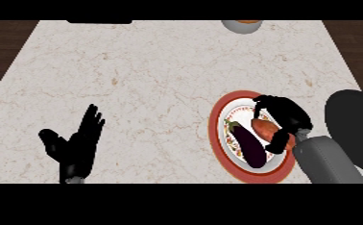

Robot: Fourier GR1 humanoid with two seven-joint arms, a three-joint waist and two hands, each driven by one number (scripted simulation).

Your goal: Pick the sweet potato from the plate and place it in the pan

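Pale veined marble counter (156,75), dark wooden floor (14,41) beyond

The robot's black right hand (284,116) curls over an orange sweet potato (264,129), hiding part of it. The hand and its grey forearm (325,160) also cover the right part of a round red-rimmed plate (221,111). A dark pan (346,118) is cut off by the right edge. At the top edge, a grey bowl-like object (242,25) and a flat black object (99,21) show only slivers, too little to identify.
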